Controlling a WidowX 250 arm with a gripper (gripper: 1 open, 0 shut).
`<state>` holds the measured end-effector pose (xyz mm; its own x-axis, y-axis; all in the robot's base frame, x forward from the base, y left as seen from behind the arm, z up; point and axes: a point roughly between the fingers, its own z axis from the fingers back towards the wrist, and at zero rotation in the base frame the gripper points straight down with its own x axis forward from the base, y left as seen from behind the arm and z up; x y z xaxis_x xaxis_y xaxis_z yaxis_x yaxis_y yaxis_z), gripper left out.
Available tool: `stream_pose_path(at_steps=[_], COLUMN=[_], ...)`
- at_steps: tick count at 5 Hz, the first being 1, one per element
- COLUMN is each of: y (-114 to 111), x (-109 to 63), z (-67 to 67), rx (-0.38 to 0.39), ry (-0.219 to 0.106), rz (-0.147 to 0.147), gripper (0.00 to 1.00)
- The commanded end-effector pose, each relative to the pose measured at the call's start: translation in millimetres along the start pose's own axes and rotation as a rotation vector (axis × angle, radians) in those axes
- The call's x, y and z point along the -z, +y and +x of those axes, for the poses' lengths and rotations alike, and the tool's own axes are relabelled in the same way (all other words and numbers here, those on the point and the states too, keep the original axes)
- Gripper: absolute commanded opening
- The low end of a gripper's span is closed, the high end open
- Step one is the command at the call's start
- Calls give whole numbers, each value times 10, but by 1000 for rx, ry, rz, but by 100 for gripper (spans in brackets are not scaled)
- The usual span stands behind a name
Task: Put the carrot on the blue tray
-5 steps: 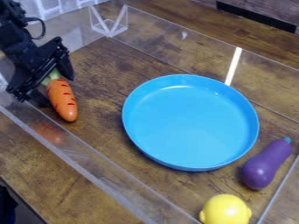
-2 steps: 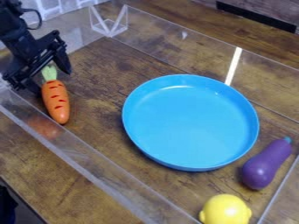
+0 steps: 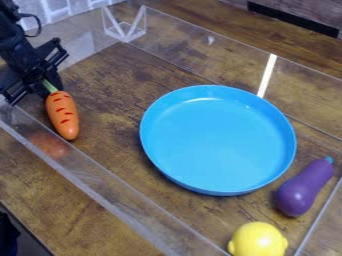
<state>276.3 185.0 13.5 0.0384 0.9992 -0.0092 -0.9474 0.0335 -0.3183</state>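
Observation:
The carrot [image 3: 63,114] lies on the wooden table at the left, orange with dark grooves, its pale green top pointing up-left. My black gripper [image 3: 44,84] hangs right at that leafy end, touching or nearly touching it. Its fingers are dark against the dark arm, so I cannot tell whether they are closed on the top. The blue tray [image 3: 167,160], a wide round dish, sits in the middle of the table well to the right of the carrot, with nothing in it.
A purple eggplant [image 3: 306,186] lies right of the tray and a yellow lemon [image 3: 257,241] sits near the front edge. Clear plastic walls [image 3: 80,170] border the table. A clear stand [image 3: 124,22] is at the back.
The gripper has moved slightly left, staying at the carrot's leafy end. The carrot has shifted slightly left and turned a little.

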Motion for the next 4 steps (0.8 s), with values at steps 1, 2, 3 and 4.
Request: stream_pose_path(at_steps=[1, 2, 3, 4], y=[-153, -331, -436, -544], x=[-101, -296, -385, -483], z=[-184, -354, -569, -736], rx=[43, 76, 152, 224], ry=[12, 24, 47, 45], rz=[4, -3, -4, -14], gripper=[0, 0, 0, 0])
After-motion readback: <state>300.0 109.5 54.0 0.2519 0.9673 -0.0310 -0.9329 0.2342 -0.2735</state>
